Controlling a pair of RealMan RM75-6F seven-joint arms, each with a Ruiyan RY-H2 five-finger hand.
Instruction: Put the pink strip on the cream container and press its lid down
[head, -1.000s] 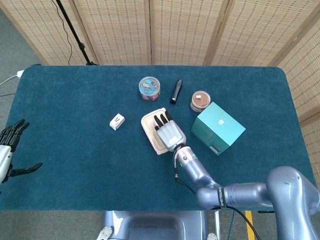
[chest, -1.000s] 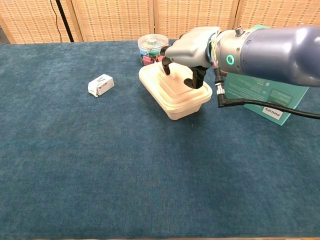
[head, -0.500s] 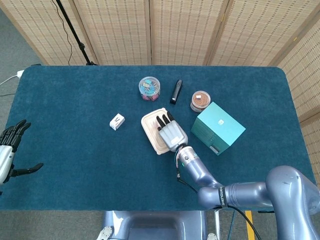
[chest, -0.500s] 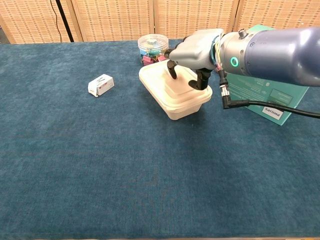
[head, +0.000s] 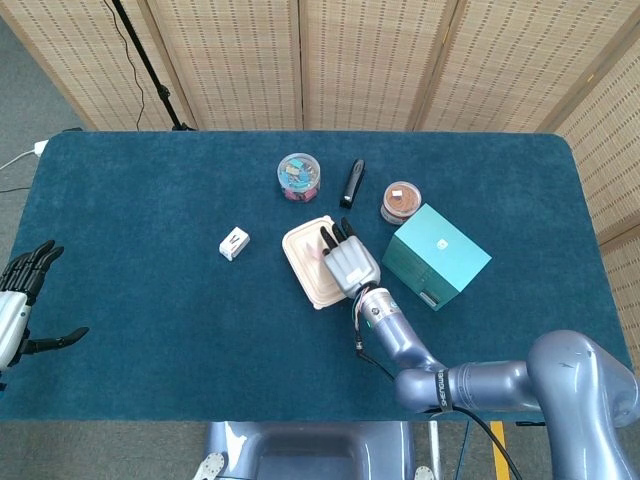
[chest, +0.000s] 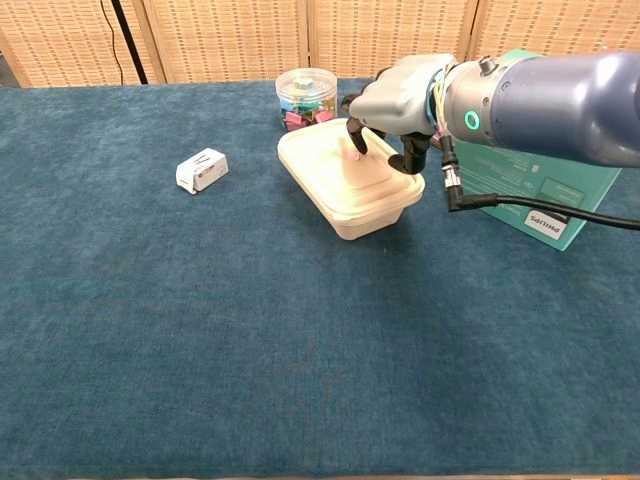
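Observation:
The cream container (head: 306, 266) (chest: 345, 185) sits mid-table with its lid on. My right hand (head: 348, 262) (chest: 400, 92) hovers over its right side, with dark fingertips (chest: 356, 138) pointing down at the lid and nothing gripped. A small bit of the pink strip (chest: 352, 155) shows on the lid just under one fingertip; whether they touch is unclear. In the head view it is only a faint pink patch. At the table's left edge my left hand (head: 20, 292) hangs with its fingers spread, holding nothing.
Behind the container stand a clear tub of coloured clips (head: 299, 175) (chest: 306, 92), a black pen-like object (head: 351, 182) and a brown-lidded jar (head: 401, 201). A teal box (head: 436, 256) (chest: 520, 190) lies right of the hand. A small white box (head: 234, 243) (chest: 202, 169) lies to the left.
My right hand has shifted slightly rightward over the lid. The left hand has stayed put.

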